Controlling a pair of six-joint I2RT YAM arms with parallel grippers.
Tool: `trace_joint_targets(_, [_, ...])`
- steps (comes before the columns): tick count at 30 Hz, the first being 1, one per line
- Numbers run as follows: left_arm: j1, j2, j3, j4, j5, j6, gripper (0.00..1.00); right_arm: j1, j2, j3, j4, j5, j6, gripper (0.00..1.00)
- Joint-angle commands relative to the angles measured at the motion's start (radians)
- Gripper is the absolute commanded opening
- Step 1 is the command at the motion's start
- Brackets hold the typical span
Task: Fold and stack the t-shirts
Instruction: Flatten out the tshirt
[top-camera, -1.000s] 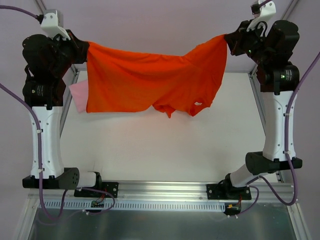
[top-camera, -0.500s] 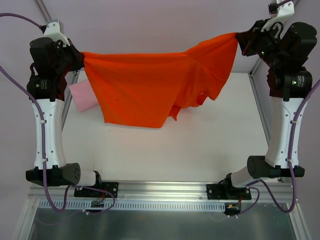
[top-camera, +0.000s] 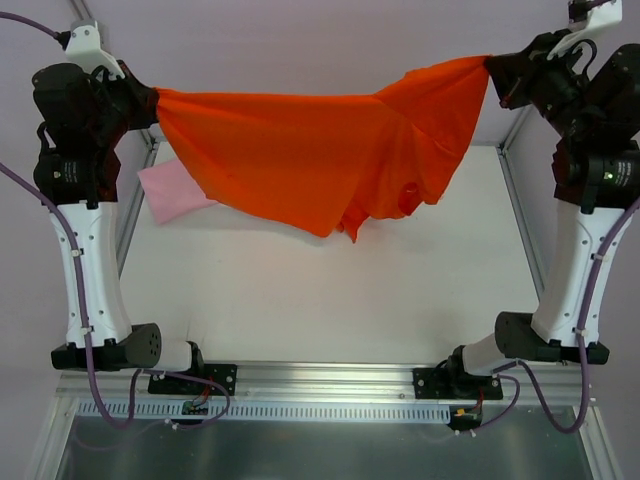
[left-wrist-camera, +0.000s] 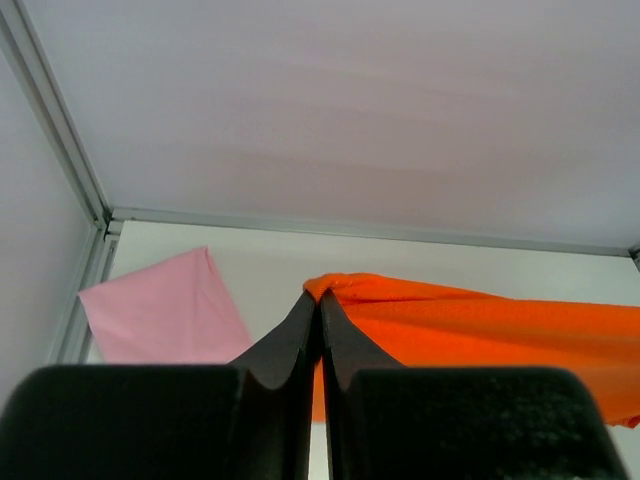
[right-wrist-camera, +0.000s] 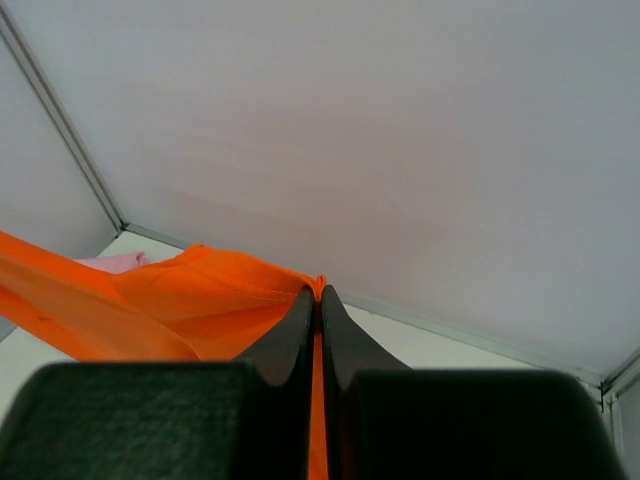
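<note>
- Your left hand is pinched tight on one end of the bright orange-red short-sleeved cloth t-shirt. It is raised high over the far left corner of the white worktop.
- Your right hand is clamped on the other end of that shirt, high above the worktop's far right corner.
- In each wrist view you see two black fingers pressed together, with orange cloth squeezed between their tips.
- The orange shirt hangs between your two hands as a spread sheet. Its upper edge is nearly taut, and its lower edge sags to a point near the middle, with bunched folds toward the right.
- You cannot tell whether its lowest tip touches the worktop.
- The light pink cloth t-shirt, folded small, lies flat near the worktop's far left edge. From above, the hanging orange shirt partly covers it.
</note>
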Motion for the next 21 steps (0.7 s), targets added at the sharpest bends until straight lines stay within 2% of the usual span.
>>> trace_joint_targets(1, [0.017, -0.062, 0.051, 0.021, 0.041, 0.041, 0.0, -0.015, -0.075, 0.053, 0.083, -0.054, 0.019, 0.01])
trace_joint_targets(9, [0.017, -0.259, 0.085, 0.002, 0.101, 0.019, 0.0, -0.015, -0.314, -0.004, 0.099, -0.068, 0.0, 0.01])
trace_joint_targets(17, [0.017, -0.47, 0.093, -0.074, -0.005, -0.03, 0.0, -0.015, -0.511, -0.061, 0.045, -0.05, -0.033, 0.01])
trace_joint_targets(21, [0.019, -0.471, 0.091, -0.121, -0.067, -0.079, 0.0, -0.015, -0.545, -0.091, 0.01, 0.004, -0.036, 0.01])
